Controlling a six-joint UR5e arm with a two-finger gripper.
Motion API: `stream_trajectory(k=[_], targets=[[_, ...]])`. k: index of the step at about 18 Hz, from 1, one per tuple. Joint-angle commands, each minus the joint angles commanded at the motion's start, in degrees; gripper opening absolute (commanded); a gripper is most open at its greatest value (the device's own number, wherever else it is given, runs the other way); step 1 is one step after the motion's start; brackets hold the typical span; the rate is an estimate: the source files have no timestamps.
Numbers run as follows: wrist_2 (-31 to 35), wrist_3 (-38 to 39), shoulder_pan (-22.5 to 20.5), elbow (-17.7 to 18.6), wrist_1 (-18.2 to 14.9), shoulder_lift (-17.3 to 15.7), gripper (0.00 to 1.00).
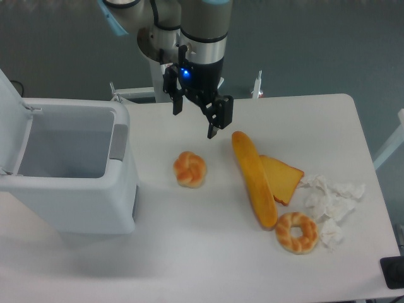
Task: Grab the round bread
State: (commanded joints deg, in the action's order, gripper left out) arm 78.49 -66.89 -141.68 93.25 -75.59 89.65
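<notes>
- Round bread (190, 169): lies on the white table (189, 252), knotted top facing up; ball-shaped, no evident long axis.
- Position: between the open white bin (69, 167) and the baguette (254, 178), apart from both.
- Gripper (196, 123): above and behind the bun, jaws spread wide, holding nothing.

Black two-finger gripper (196, 122) above white table (189, 240), jaws apart, holding nothing. Small golden-orange knotted round bread (190, 169) below it, untouched. Long yellow baguette (253, 178) right of bun. White open-lid bin (66, 165) at left.
</notes>
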Motion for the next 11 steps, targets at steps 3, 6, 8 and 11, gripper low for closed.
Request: stream_trajectory(k=[3, 6, 8, 11], targets=[[-1.41, 0.00, -0.18, 0.35, 1.41, 0.17, 1.00], [-2.90, 0.00, -0.27, 1.31, 2.64, 0.44, 1.00], [-4.04, 0.09, -0.35, 2.19, 3.69, 0.70, 1.00], [-4.31, -0.17, -0.44, 3.51, 4.49, 0.70, 1.00]])
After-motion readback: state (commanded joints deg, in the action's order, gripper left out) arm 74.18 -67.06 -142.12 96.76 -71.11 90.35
